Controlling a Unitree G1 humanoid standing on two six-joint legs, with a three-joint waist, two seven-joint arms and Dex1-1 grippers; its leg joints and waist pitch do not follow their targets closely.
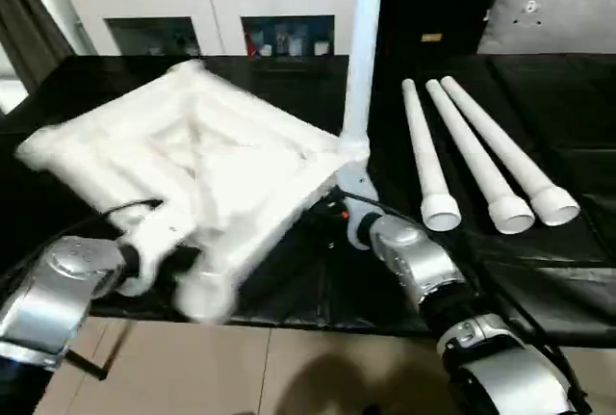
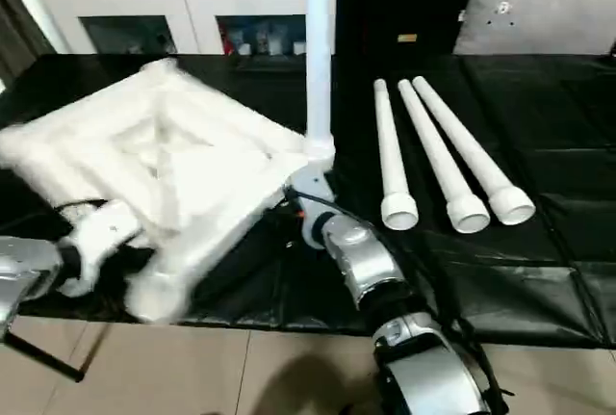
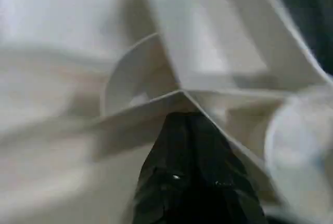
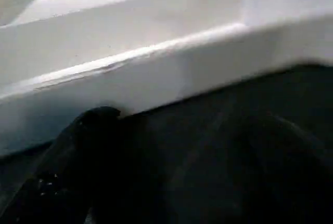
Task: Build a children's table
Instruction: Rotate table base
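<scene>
One leg (image 1: 361, 49) stands upright at twelve o'clock from the wide-open right gripper (image 1: 339, 205), seated in the tilted tabletop (image 1: 207, 160); three legs (image 1: 476, 155) lie at two o'clock, long axes running away. The closed left gripper (image 3: 190, 130) touches a rib.
</scene>
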